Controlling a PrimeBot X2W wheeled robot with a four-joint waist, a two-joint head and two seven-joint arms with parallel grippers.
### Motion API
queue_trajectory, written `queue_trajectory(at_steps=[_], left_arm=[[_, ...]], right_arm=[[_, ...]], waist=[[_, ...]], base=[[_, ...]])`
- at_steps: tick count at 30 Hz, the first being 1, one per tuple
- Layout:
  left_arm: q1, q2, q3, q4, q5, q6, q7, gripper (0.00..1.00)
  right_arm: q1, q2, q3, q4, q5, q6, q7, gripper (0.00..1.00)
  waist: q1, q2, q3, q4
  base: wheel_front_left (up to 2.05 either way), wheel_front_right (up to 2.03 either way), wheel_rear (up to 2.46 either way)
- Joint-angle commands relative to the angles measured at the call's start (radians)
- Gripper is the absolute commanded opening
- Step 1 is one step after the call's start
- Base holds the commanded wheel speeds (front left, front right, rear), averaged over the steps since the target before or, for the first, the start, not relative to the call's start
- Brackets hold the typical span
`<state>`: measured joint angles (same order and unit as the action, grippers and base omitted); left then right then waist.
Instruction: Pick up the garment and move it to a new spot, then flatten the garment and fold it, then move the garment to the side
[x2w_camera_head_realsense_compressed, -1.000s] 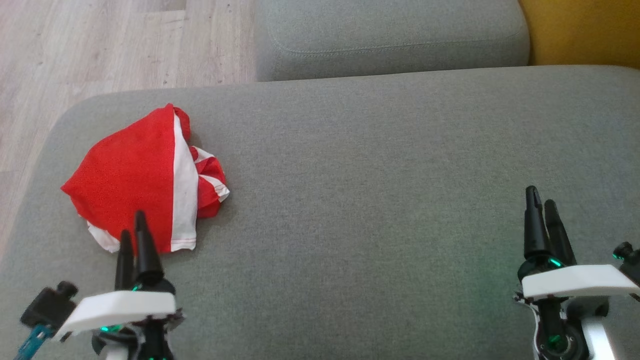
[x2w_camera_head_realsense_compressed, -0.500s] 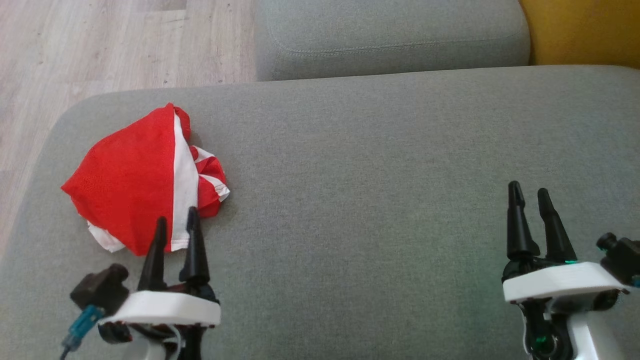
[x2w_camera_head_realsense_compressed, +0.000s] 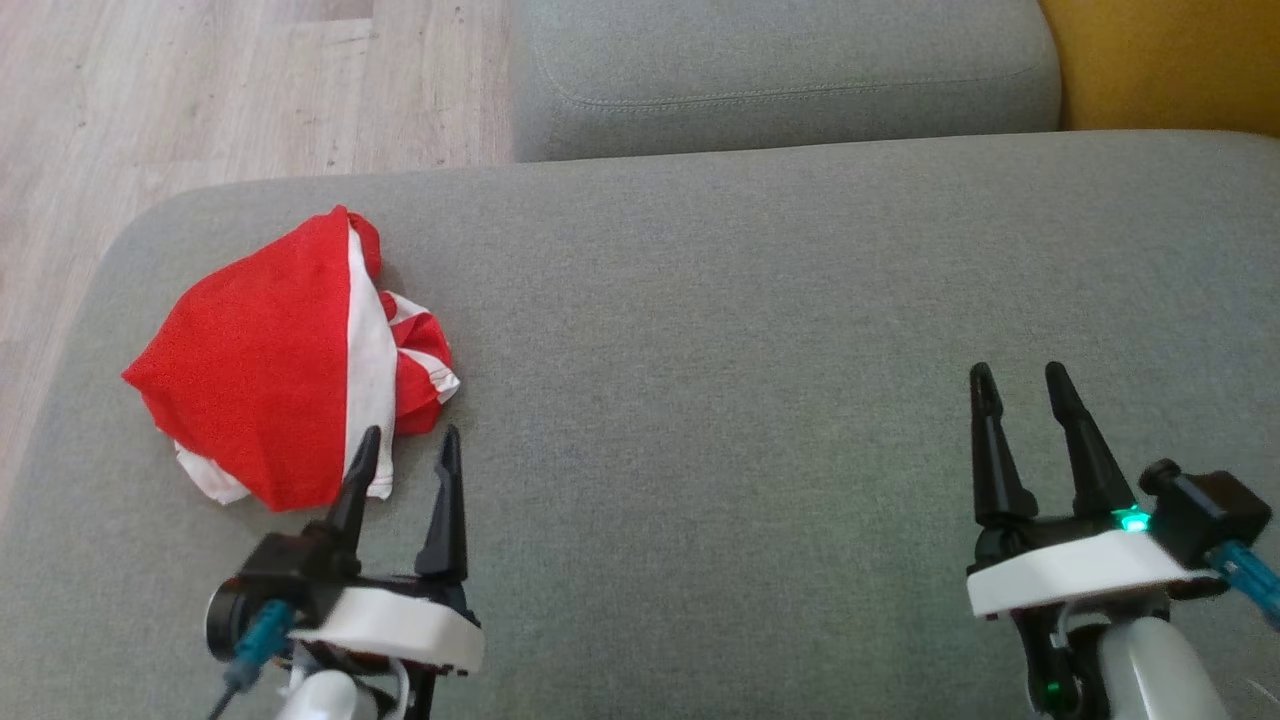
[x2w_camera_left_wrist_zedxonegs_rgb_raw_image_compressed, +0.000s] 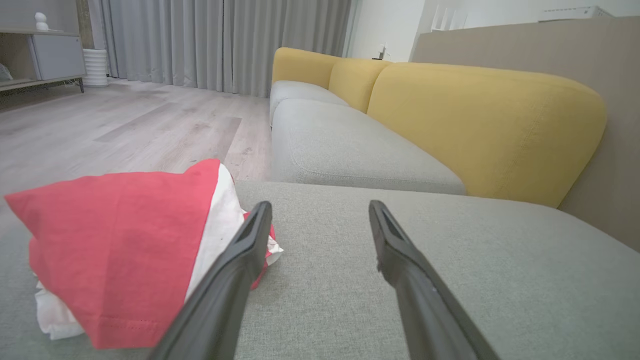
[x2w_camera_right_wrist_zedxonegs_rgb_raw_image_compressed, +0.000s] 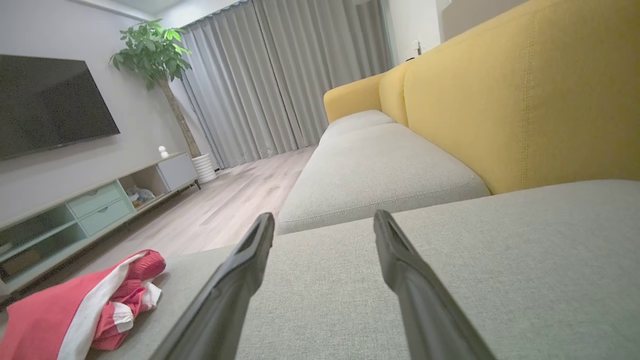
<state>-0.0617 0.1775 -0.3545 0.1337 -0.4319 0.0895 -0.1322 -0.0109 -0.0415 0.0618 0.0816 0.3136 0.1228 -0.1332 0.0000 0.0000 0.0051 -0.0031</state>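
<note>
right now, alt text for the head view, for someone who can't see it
A crumpled red and white garment lies at the left of a grey sofa cushion. The left end effector, open, is close by its near edge; the right end effector, also open, is far to the right.

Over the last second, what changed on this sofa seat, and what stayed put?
The left gripper slid to the robot's right along the near edge of the garment, its wrist turning. The right gripper drifted to the robot's left and turned too. Neither holds anything. The garment stayed crumpled in the same spot on the grey seat.
</note>
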Motion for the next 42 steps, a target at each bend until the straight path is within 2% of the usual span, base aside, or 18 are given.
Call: queue_trajectory(at_steps=[1,13,20,24,29,33,36,42], left_arm=[[-0.068,0.021,0.006,-0.023,0.040,0.011,-0.015,1.00],[-0.111,0.056,-0.090,-0.004,0.172,0.078,-0.051,1.00],[-0.095,0.040,-0.078,-0.063,0.135,0.096,-0.068,1.00],[-0.068,0.017,-0.045,-0.084,0.097,0.081,-0.080,1.00],[-0.036,-0.009,-0.011,-0.063,0.091,0.033,-0.095,1.00],[-0.026,-0.017,-0.019,-0.008,0.134,0.003,-0.107,1.00],[-0.026,-0.025,-0.020,0.017,0.171,-0.006,-0.116,1.00],[-0.027,-0.037,-0.013,0.037,0.236,-0.019,-0.130,1.00]], right_arm=[[-0.044,-0.007,0.026,-0.046,-0.047,0.006,-0.015,1.00],[-0.045,-0.007,0.054,-0.060,-0.239,0.006,-0.050,1.00],[-0.032,-0.008,0.045,-0.044,-0.167,0.007,-0.068,1.00],[-0.028,-0.008,0.049,-0.006,-0.097,0.007,-0.080,1.00],[-0.033,-0.008,0.062,0.033,-0.062,0.007,-0.094,1.00],[-0.036,-0.008,0.073,0.062,-0.056,0.007,-0.106,1.00],[-0.036,-0.008,0.087,0.086,-0.033,0.008,-0.115,1.00],[-0.047,-0.009,0.108,0.109,-0.066,0.008,-0.129,1.00]], waist=[[0.0000,0.0000,0.000,-0.001],[0.0000,0.0000,0.002,-0.005],[0.0000,0.0000,0.003,-0.005],[0.0000,0.0000,0.002,-0.005],[0.0000,0.0000,-0.001,-0.005],[0.0000,0.0000,-0.004,-0.008],[0.0000,0.0000,-0.006,-0.011],[0.0000,0.0000,-0.009,-0.016]], base=[[0.00,0.00,0.00],[0.00,0.00,0.00],[0.00,0.00,0.00],[0.00,0.00,0.00],[0.00,0.00,0.00],[0.00,0.00,0.00],[0.00,0.00,0.00],[0.00,0.00,0.00]])
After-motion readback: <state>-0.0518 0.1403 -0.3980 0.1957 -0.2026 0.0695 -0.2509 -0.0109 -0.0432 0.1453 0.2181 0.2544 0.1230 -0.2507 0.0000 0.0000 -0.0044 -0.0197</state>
